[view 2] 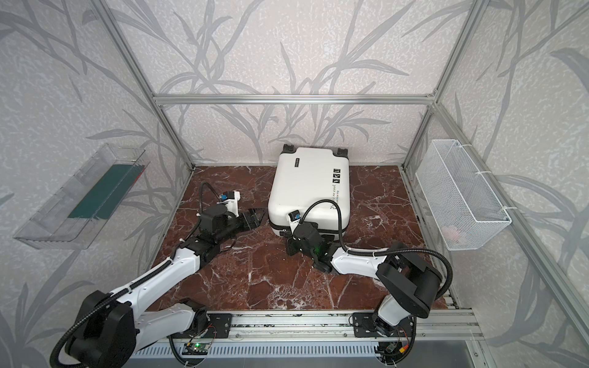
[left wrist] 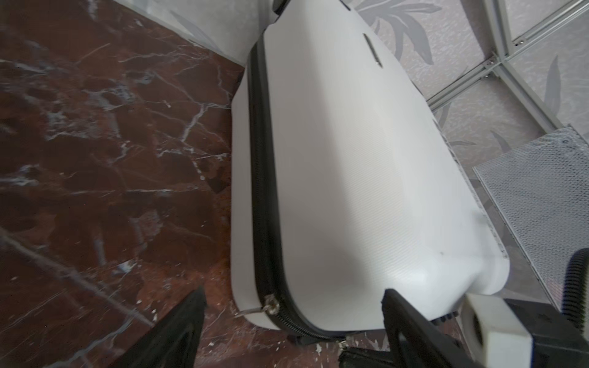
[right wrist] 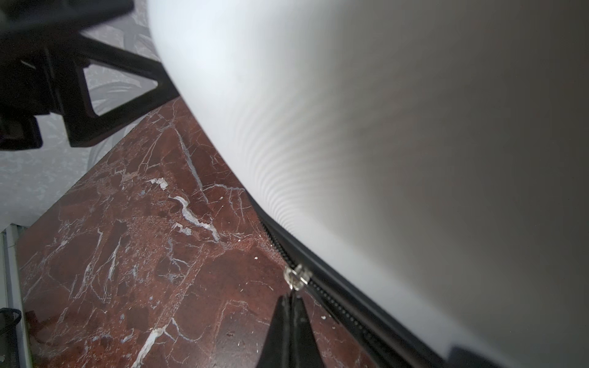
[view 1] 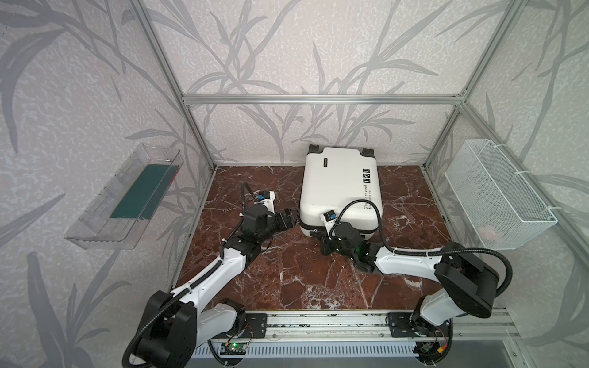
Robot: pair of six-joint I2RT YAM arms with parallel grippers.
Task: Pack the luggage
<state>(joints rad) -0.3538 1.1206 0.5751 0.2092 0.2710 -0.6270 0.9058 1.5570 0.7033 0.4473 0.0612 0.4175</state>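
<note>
Back centre of the marble-pattern table [view 1: 287, 280]: the luggage [view 1: 341, 191] [view 2: 309, 191], a white hard shell lying flat and closed. Its black wheels are at the back wall and there is small black text on the top face.

Left gripper [view 1: 288, 218] sits low just beside the luggage's near-left corner, jaws spread wide with nothing between them. In the left wrist view its fingers [left wrist: 178, 334] stand either side of that corner, clear of the shell. The black zipper band [left wrist: 264, 191] runs along the side. A metal zipper pull [left wrist: 271, 306] sits at the corner, tab sticking out over the table.

Right gripper [right wrist: 290, 298] is down at the luggage's near edge, jaws pressed together. Its tips are right at a second zipper pull [right wrist: 296, 277]; can't tell whether the tab is pinched between them. Blurred white shell fills most of the right wrist view.

Clear plastic tray [view 1: 95, 235] hangs on the left wall with a flat dark green item [view 1: 140, 194] inside. White wire mesh basket [view 1: 497, 197] hangs on the right wall. Something pale pink [view 1: 487, 232] lies in its near end, too blurred to name.
</note>
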